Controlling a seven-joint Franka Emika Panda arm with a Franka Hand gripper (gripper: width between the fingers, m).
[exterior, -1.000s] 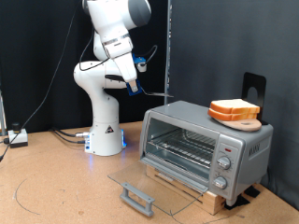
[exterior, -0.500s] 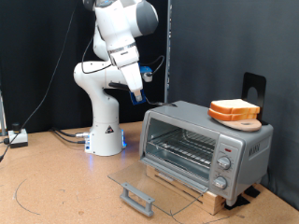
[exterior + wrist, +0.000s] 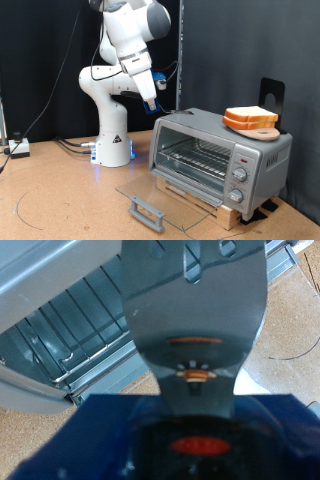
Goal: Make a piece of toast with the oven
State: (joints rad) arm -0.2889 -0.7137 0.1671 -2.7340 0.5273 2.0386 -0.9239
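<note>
The silver-grey oven (image 3: 262, 152) stands at the exterior view's right with its glass door (image 3: 165, 197) folded down flat and its wire rack (image 3: 196, 157) bare. Two bread slices, the toast (image 3: 250, 115), lie stacked on a round wooden board (image 3: 264, 131) on the oven's roof. My gripper (image 3: 152, 103) hangs in the air to the left of the oven and above its roof level. It is half open and holds a grey spatula. In the wrist view the grey spatula fills the middle, with the oven's rack (image 3: 70, 330) behind it.
The arm's white base (image 3: 113, 140) stands left of the oven, with cables (image 3: 70, 146) on the table beside it. The door's grey bar handle (image 3: 147, 212) juts out low at the front. A black bracket (image 3: 272, 93) stands behind the oven.
The gripper has moved a little to the exterior view's right and down, towards the oven. The oven, door and toast have not moved.
</note>
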